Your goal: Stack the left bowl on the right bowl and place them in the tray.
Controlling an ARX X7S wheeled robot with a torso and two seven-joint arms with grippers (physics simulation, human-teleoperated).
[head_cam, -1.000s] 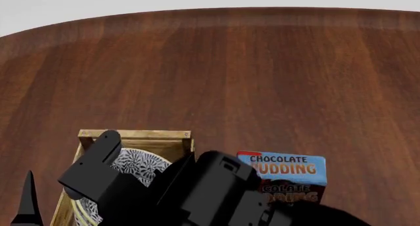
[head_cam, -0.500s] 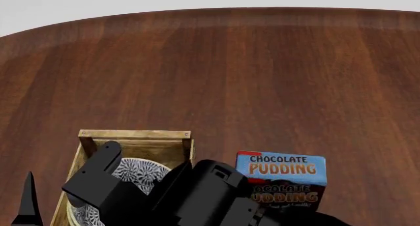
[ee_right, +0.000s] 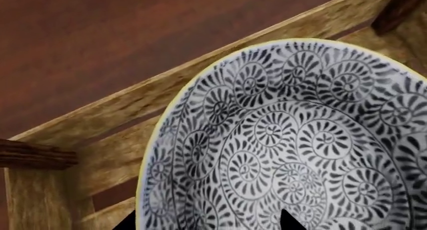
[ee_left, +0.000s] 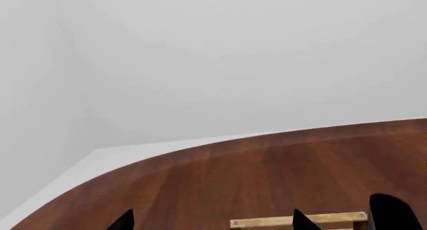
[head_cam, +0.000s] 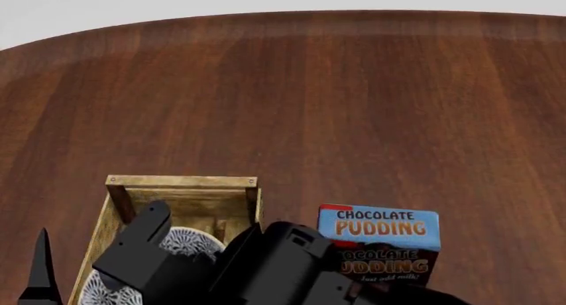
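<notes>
A white bowl (ee_right: pixel 287 140) with a dark swirl pattern and a yellow rim sits low inside the tray (ee_right: pixel 87 125), a light wooden crate. From the head view the bowl (head_cam: pixel 190 242) shows only partly behind my black right arm (head_cam: pixel 265 265), within the tray (head_cam: pixel 181 182). I cannot tell if a second bowl lies under it. My right gripper (ee_right: pixel 207 222) straddles the bowl's rim, one fingertip outside and one inside, holding the wall. My left gripper (ee_left: pixel 213 222) is open and holds nothing, left of the tray (ee_left: pixel 300 221).
A blue-and-brown chocolate pudding box (head_cam: pixel 380 242) lies just right of the tray. The dark wooden table (head_cam: pixel 354 106) stretches far ahead to a curved back edge. One left fingertip (head_cam: pixel 40 265) shows at the lower left corner.
My right arm and the bowl have moved together downward and toward me, deeper into the tray. The tray, the pudding box and the left gripper stayed put.
</notes>
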